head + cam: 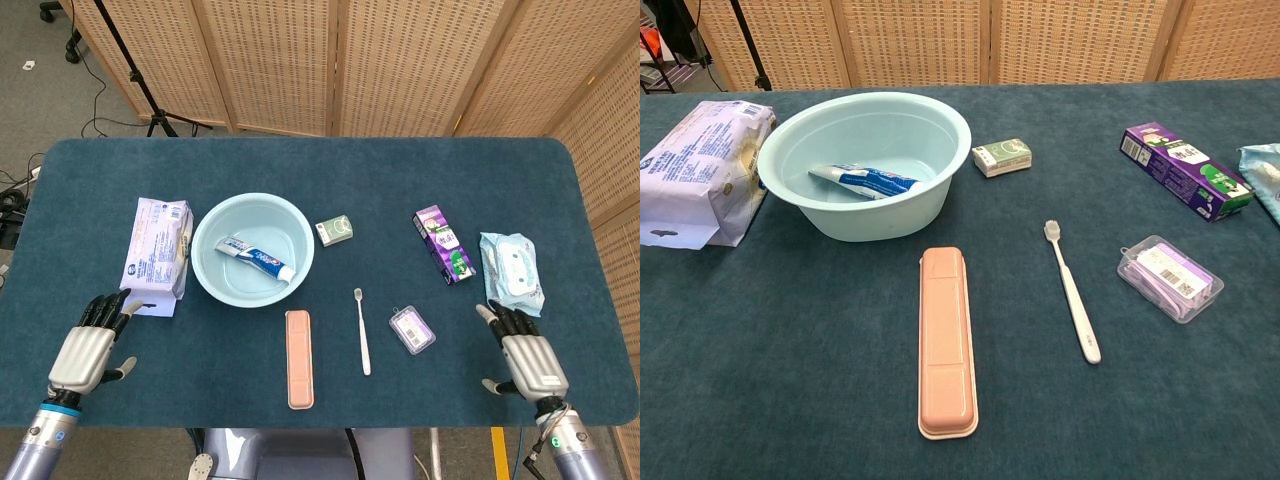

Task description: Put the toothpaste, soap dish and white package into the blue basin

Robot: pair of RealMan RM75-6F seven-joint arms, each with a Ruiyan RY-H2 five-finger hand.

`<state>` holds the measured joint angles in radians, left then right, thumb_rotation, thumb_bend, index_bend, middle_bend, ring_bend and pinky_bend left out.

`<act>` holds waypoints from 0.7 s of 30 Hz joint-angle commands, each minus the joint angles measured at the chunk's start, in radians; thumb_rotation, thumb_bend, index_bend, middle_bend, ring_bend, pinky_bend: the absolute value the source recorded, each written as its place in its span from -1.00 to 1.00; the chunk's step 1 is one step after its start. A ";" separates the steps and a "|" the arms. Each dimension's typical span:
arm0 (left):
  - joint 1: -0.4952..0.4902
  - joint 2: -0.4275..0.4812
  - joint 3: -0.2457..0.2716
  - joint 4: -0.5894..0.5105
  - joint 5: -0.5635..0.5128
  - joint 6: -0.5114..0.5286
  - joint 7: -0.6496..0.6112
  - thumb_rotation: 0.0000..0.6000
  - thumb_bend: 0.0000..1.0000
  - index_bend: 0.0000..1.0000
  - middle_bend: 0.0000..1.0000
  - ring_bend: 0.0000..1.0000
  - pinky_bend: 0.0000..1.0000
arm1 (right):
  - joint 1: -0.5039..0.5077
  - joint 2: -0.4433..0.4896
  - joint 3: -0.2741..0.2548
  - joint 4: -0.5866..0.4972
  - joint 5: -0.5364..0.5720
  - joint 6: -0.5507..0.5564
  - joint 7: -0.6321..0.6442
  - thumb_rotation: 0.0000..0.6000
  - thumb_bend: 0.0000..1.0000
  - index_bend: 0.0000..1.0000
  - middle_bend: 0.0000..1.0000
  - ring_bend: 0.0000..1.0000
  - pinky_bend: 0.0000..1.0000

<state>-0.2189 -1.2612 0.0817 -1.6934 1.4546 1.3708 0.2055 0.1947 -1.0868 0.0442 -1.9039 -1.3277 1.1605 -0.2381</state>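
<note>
Blue basin held the toothpaste; the white package lay just left of it, the pink soap dish below. Left hand and right hand hovered empty, fingers apart, over the tabletop.

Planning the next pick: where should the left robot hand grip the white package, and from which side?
Grip the white plastic package across its narrow width near the middle, coming down from above. It lies flat, long axis pointing away from the robot; the left robot hand sits just beyond its near end.
</note>
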 commanded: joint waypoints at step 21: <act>0.012 0.044 -0.001 -0.023 0.060 -0.026 -0.100 1.00 -0.52 -0.69 -1.00 -1.00 -0.95 | 0.235 -0.202 0.017 -0.152 0.431 -0.023 -0.482 1.00 -0.89 -0.89 -1.00 -1.00 -1.00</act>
<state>-0.2074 -1.2181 0.0803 -1.7157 1.5138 1.3441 0.1063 0.4226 -1.2814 0.0579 -2.0542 -0.9022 1.1320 -0.7127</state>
